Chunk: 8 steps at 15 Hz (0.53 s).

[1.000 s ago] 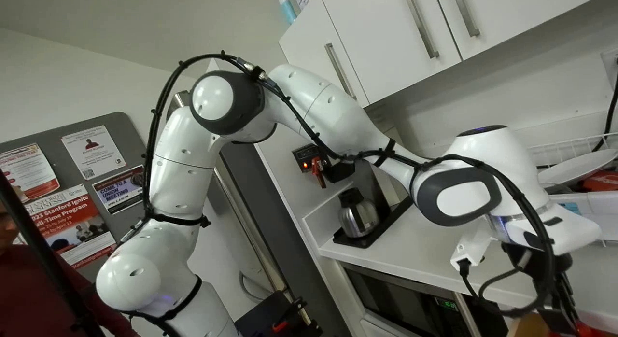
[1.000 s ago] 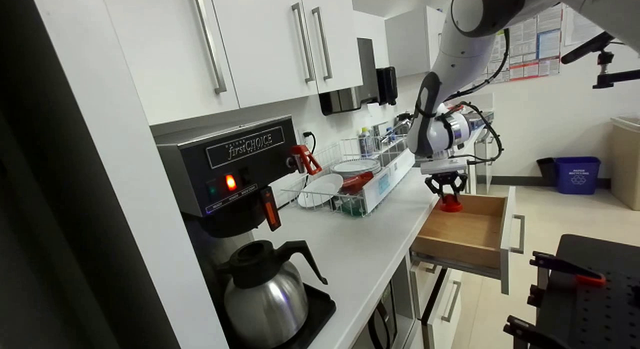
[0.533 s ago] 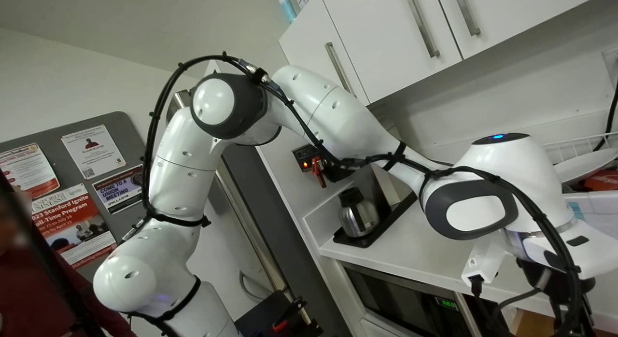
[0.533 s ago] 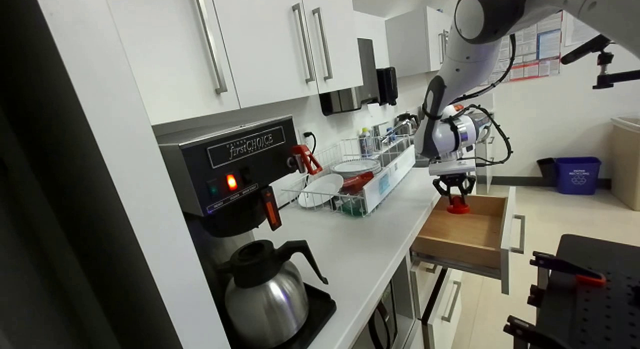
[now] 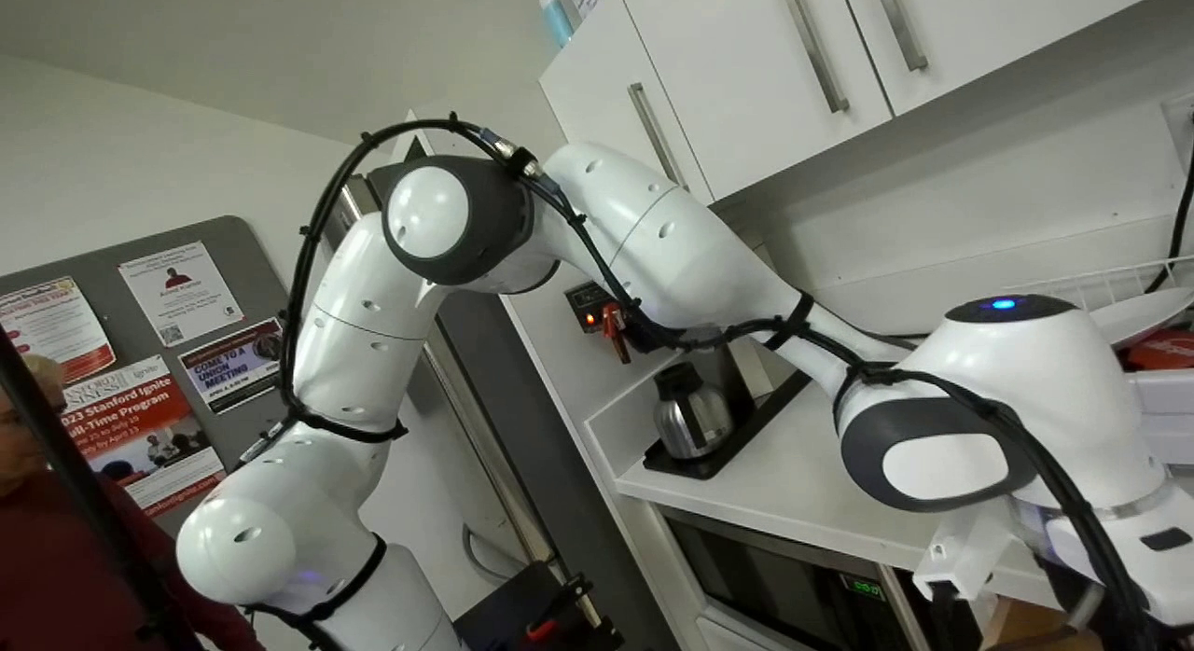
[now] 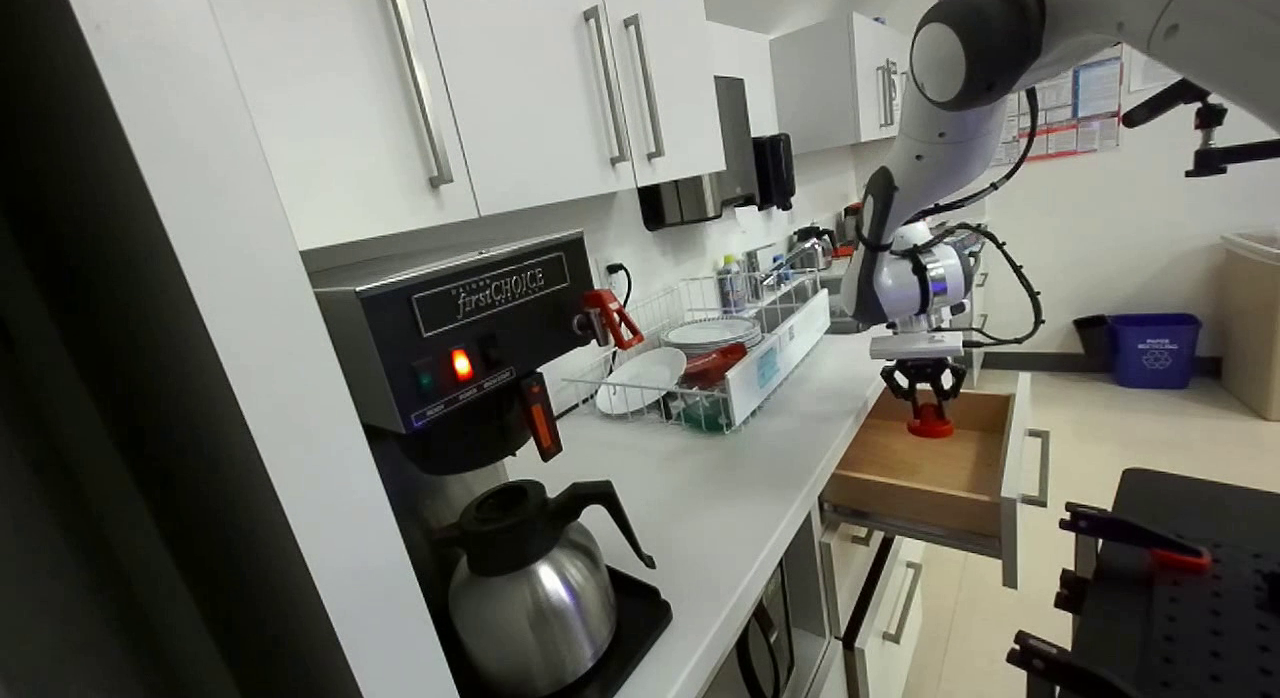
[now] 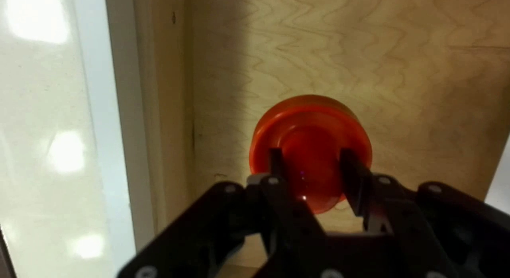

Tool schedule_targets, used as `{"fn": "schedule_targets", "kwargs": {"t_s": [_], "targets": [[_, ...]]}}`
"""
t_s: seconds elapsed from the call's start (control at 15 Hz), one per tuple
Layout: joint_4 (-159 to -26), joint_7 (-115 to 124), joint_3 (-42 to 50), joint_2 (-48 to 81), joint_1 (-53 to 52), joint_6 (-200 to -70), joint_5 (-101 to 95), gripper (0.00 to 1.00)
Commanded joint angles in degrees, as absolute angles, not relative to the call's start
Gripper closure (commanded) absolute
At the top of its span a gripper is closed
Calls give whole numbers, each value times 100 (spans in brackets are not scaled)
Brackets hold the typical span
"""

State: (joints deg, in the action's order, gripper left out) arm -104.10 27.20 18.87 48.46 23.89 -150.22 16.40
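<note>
Jaws pinch the middle of a red piece (image 7: pixel 314 158), and over the last second both have shifted together, away from the bench (image 6: pixel 680 488) and farther across the open drawer (image 6: pixel 915 505) beneath them. The grip has thus held through the move; whether the piece touches the drawer's bottom is unclear. Past the bench's edge from the jaws sits a dish rack (image 6: pixel 785 343).
</note>
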Motion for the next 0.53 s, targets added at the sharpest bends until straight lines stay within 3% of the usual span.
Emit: {"fn": "schedule_targets", "kwargs": {"t_s": [0.0,0.47], "targets": [[-10048,2551,1653,5179,2792,-15082,2079,87],[-9679,2868,1696,5785,2787,-15320,2376,87]]}}
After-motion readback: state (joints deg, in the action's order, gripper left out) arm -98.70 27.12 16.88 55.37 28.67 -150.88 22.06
